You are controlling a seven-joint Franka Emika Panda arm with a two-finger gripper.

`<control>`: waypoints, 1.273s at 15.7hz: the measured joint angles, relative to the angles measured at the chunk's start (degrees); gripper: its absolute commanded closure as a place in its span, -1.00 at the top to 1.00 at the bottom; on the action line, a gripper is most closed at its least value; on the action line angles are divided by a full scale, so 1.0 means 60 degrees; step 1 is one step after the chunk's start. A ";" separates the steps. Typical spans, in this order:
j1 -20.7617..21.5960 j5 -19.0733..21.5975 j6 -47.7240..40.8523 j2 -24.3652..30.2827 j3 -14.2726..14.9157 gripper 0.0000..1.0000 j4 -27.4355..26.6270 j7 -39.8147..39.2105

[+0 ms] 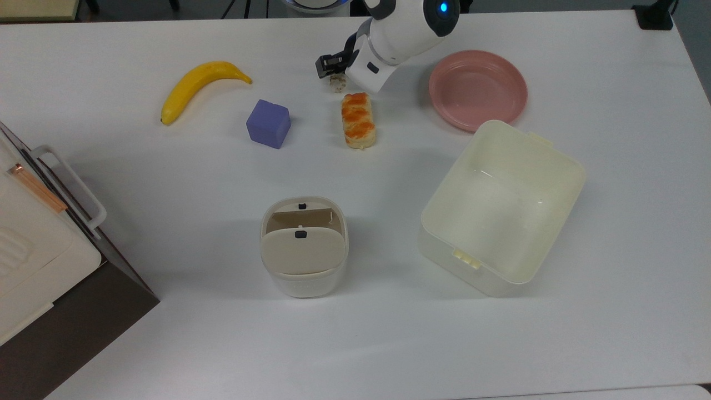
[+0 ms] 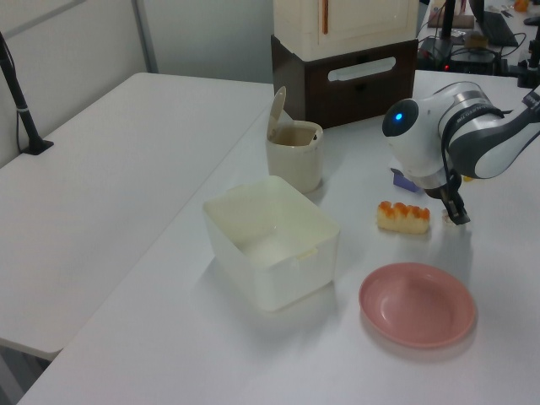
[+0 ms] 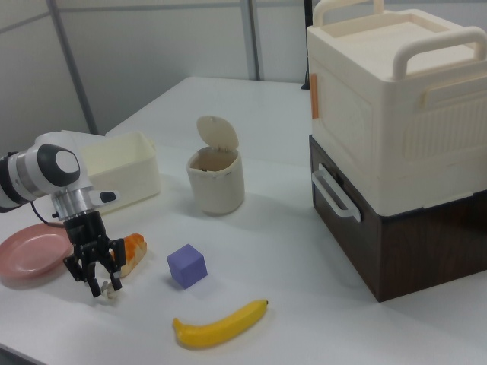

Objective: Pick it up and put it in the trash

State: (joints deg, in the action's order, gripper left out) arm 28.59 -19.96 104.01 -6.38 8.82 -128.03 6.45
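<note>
The tiny crumpled paper wad lies on the white table just beyond the bread stick's far end, partly under the arm's wrist. My gripper hangs right over it, fingers pointing down. In the right view the gripper is open, its dark fingertips low at the table on either side of the wad. The left view shows the gripper beside the bread. The trash bin stands near the table's middle in the top view, white with its beige swing lid tipped open; it is also visible in the right view.
An orange-glazed bread stick lies right next to the wad. A purple cube and a banana are at the top view's left, a pink plate and a cream box at the top view's right. A large cream-and-brown case fills the lower left corner.
</note>
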 measured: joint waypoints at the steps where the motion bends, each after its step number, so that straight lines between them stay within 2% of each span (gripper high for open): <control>1: -0.0001 -0.0009 0.0000 0.0001 0.0002 -0.66 0.0082 -0.0209; 2: -0.0002 -0.0011 0.0000 0.0001 0.0006 -0.95 0.0166 -0.0412; 4: -0.0007 -0.0012 0.0000 0.0001 0.0015 -1.00 0.0278 -0.0666; 5: -0.0008 -0.0012 0.0000 0.0001 0.0015 -0.86 0.0300 -0.0691; 6: -0.0008 -0.0012 0.0000 0.0001 0.0016 -0.51 0.0305 -0.0694; 8: -0.0008 -0.0012 0.0000 0.0000 0.0016 -0.06 0.0305 -0.0697; 9: -0.0009 -0.0012 0.0000 0.0001 0.0016 0.23 0.0305 -0.0698; 10: -0.0014 -0.0013 0.0000 0.0000 0.0016 0.33 0.0305 -0.0699; 12: -0.0044 -0.0013 0.0000 0.0001 0.0018 0.81 0.0305 -0.0701; 13: -0.0081 -0.0013 0.0000 0.0000 0.0018 0.94 0.0305 -0.0701; 14: -0.0101 -0.0014 0.0000 0.0000 0.0020 1.00 0.0305 -0.0701; 17: -0.0115 -0.0134 0.0000 0.0000 0.0025 1.00 0.0305 -0.0703; 20: -0.0166 -0.0283 0.0000 -0.0004 0.0034 0.92 0.0295 -0.0724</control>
State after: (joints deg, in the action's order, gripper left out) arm 27.59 -21.65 104.01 -6.40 9.03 -126.26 2.11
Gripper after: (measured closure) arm 0.004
